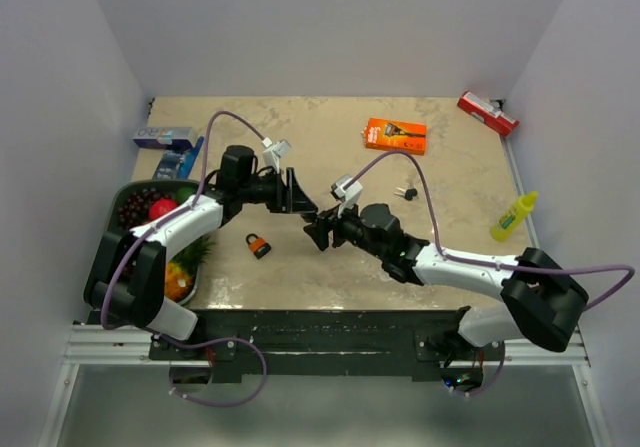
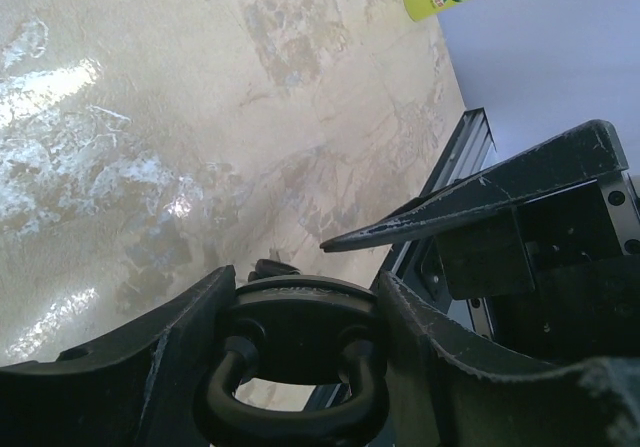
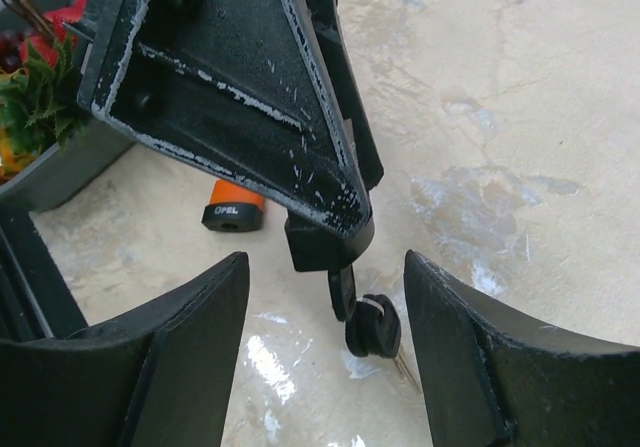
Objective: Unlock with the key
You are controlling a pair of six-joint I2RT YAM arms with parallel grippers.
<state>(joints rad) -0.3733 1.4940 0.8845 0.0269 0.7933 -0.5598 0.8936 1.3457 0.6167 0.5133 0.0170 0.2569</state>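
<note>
My left gripper (image 1: 303,203) is shut on a black padlock (image 2: 295,332) and holds it above the table, with the shackle facing the left wrist camera. In the right wrist view the lock body (image 3: 320,247) pokes out below the left fingers (image 3: 250,97). A black-headed key (image 3: 343,292) sticks in the lock's underside, and a second key (image 3: 372,327) dangles from it on a ring. My right gripper (image 3: 325,262) is open, with one finger on each side of the hanging keys and neither touching them. From above it (image 1: 318,232) faces the left gripper tip to tip.
An orange padlock (image 1: 259,245) lies on the table below the grippers. Another pair of keys (image 1: 404,192) lies to the right. A dark fruit bowl (image 1: 130,189) stands at the left. An orange box (image 1: 395,135), a yellow bottle (image 1: 513,217), a red pack (image 1: 487,113) and a blue box (image 1: 165,138) ring the table.
</note>
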